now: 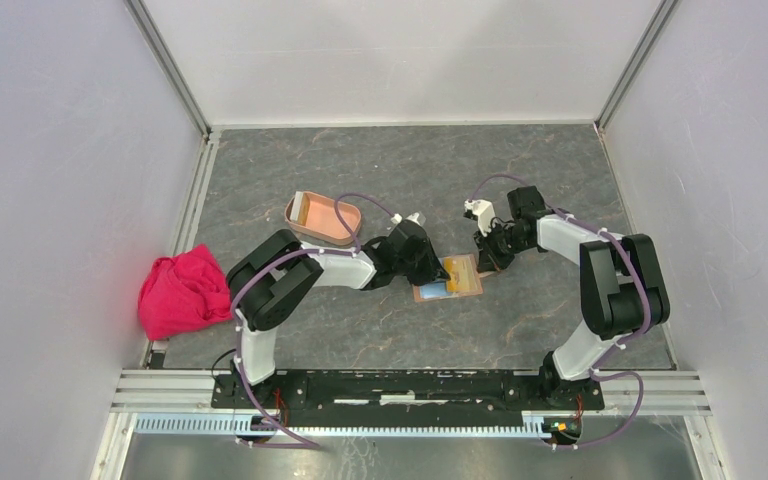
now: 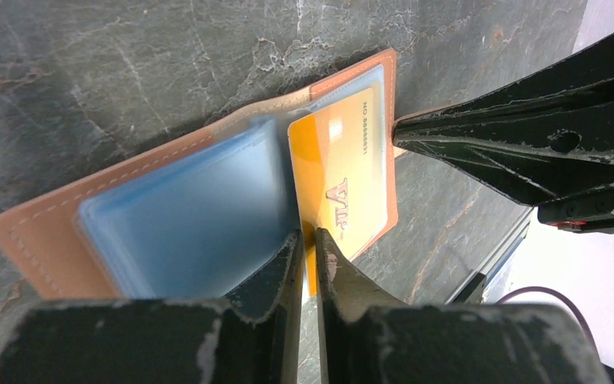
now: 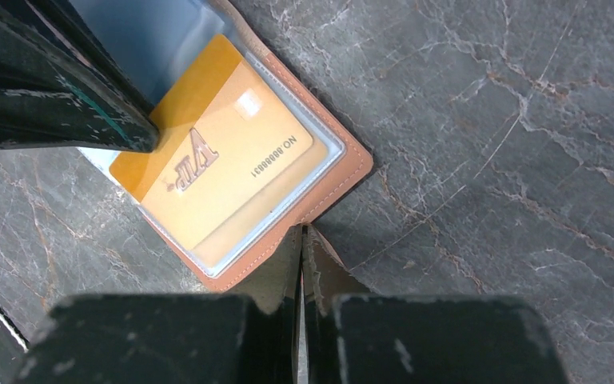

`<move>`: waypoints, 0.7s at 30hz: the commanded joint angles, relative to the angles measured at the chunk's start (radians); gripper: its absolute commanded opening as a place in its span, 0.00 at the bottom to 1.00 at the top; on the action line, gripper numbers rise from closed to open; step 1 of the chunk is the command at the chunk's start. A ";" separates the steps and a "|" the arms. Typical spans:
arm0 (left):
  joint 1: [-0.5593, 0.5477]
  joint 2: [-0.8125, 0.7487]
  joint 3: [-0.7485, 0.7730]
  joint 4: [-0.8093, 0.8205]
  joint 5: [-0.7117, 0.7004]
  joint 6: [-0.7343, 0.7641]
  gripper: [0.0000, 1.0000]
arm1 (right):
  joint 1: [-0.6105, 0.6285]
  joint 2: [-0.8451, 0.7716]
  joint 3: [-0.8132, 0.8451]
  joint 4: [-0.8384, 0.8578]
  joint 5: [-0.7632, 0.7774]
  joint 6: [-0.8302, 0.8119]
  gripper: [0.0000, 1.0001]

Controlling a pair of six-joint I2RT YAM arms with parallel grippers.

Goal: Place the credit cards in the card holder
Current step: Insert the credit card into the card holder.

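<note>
right end effector, fingers together, at the brown wallet edge, orange card in its sleeve

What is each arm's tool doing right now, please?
Left tool: closed on the edge of the orange card.
Right tool: closed, apparently pinching the edge of the brown wallet.

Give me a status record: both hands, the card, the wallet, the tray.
left hand: shut on orange card's edge
right hand: shut, tips at wallet's edge
orange card: partly inside wallet
wallet: open, lying flat, between the hands
tray: pink, beyond left arm, apart from wallet
cloth: red, far left
</note>
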 commanded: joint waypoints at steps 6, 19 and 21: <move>-0.025 0.056 0.063 0.038 0.044 0.034 0.24 | 0.024 0.022 0.011 -0.017 -0.014 -0.016 0.04; -0.025 -0.029 0.083 -0.076 0.005 0.100 0.37 | 0.021 0.005 0.009 -0.010 0.004 -0.021 0.05; -0.024 -0.036 0.075 -0.079 0.001 0.103 0.37 | 0.020 0.000 0.009 -0.008 0.004 -0.019 0.05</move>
